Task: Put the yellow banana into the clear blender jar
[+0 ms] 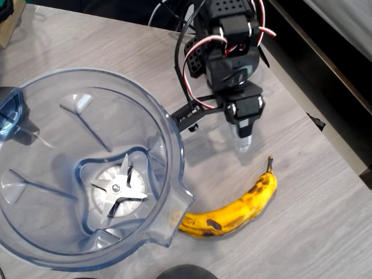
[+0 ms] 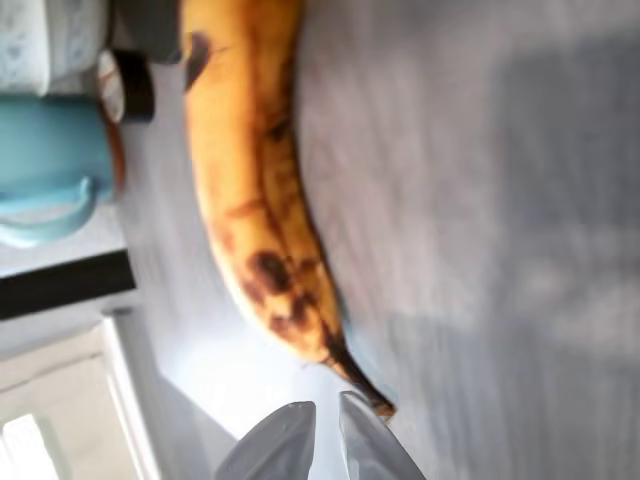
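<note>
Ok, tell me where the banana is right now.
In the overhead view the yellow banana lies on the table, lower right of centre, its blunt end by the clear blender jar spout, its stem pointing toward the gripper above it.

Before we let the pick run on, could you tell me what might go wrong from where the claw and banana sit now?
1. The claw looks nearly shut and sits near the stem tip of the yellow banana; a grasp there would probably leave the fruit dangling or slipping.
2. The banana's other end lies close under the pour spout of the clear blender jar, so a lift may catch the rim.
3. The bruised, spotted skin suggests soft fruit that a hard squeeze could crush.
</note>
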